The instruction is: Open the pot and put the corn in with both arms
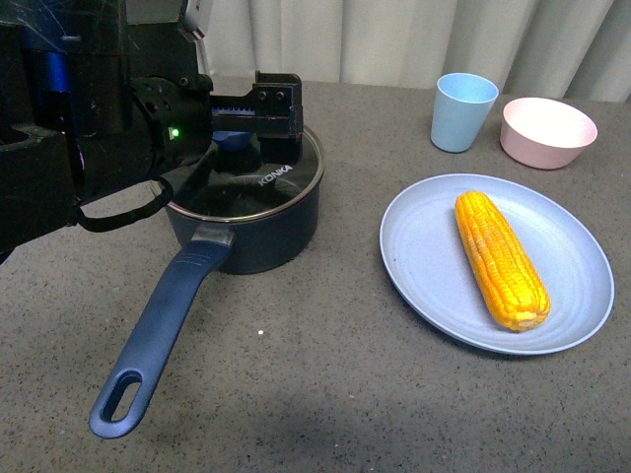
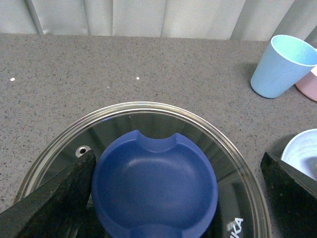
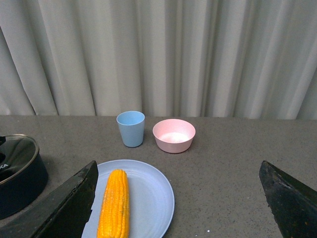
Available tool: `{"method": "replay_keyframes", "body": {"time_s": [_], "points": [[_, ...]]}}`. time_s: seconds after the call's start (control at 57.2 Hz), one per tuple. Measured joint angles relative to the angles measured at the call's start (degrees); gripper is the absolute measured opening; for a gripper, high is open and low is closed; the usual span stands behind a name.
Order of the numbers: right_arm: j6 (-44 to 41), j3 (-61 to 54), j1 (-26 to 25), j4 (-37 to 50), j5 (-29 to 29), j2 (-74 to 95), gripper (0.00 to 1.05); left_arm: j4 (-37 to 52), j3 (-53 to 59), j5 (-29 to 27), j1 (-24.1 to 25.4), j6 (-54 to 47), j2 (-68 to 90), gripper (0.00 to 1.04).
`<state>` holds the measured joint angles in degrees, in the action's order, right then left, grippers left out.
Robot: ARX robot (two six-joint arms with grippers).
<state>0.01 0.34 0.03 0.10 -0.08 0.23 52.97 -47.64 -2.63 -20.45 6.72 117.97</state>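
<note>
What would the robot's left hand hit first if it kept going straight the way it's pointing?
Most likely the blue knob on the pot's glass lid: the open left hand points at it, fingers on either side. How close is unclear.

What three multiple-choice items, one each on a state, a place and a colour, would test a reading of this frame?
1. The glass lid is: A) on the pot; B) lifted clear; C) upside down.
2. The corn lies: A) in the pot; B) on the pale blue plate; C) beside the plate.
3. The lid's knob is: A) red; B) blue; C) white.
Answers: 1 A, its rim sits on the pot's rim in the front view; 2 B, the cob rests across the plate; 3 B, the left wrist view shows it blue.
</note>
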Motion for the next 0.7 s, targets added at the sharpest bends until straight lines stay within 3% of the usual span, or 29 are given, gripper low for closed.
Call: {"method": "replay_keyframes", "body": {"time_s": [0.402, 0.612, 0.699], "points": [[0.0, 0.0, 0.0, 0.0, 0.0, 0.0, 0.95, 0.2, -2.4, 0.2, 1.1, 1.4, 2.9, 0.98], [0.0, 0.0, 0.0, 0.0, 0.0, 0.0, 0.95, 0.2, -2.4, 1.0, 1.1, 1.6, 3.0, 0.66], [0.0, 0.0, 0.0, 0.0, 0.0, 0.0, 0.95, 0.2, -2.4, 1.1, 1.2, 1.6, 3.0, 0.64]]}}
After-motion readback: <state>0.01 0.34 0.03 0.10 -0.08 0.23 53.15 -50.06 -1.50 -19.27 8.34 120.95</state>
